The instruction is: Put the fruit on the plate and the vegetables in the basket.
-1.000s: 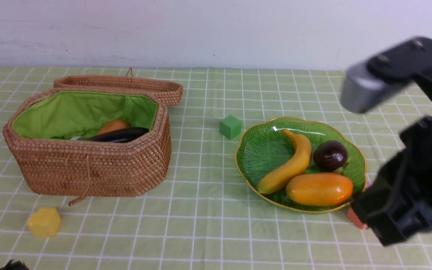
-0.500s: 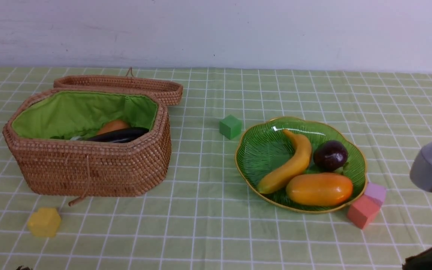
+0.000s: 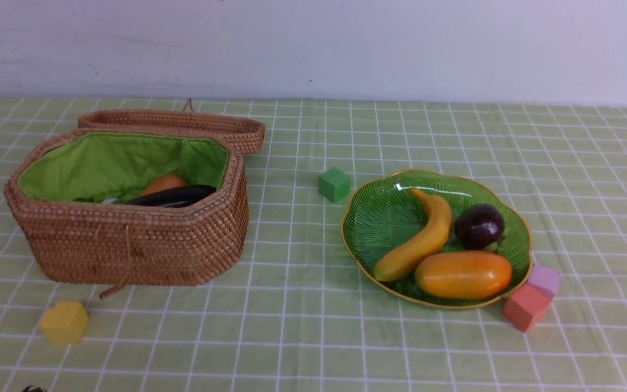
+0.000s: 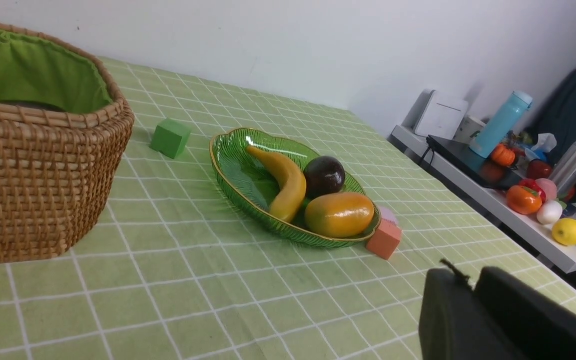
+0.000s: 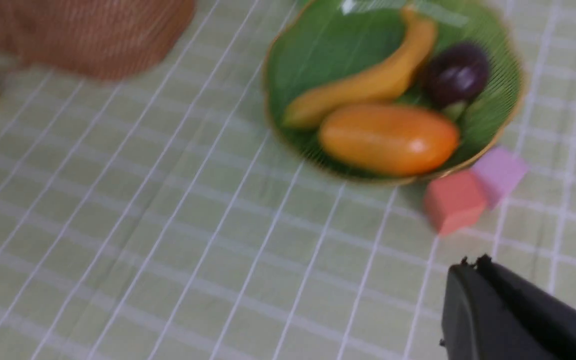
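Right arm gone from view beside plate (image 3: 516,220).

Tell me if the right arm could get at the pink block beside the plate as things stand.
Probably yes. The pink block sits in the open on the robot's right, against the plate rim with a purple block behind; nothing covers it. The right gripper, shut, is close by.

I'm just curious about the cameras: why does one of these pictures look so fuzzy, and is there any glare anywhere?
Right wrist view: smeared throughout, the basket only a brown blur. Front view: sharp and evenly lit, with a white glint on the plate at its far rim and soft shadows. Left wrist view: sharp, with highlights on the mango and mangosteen.
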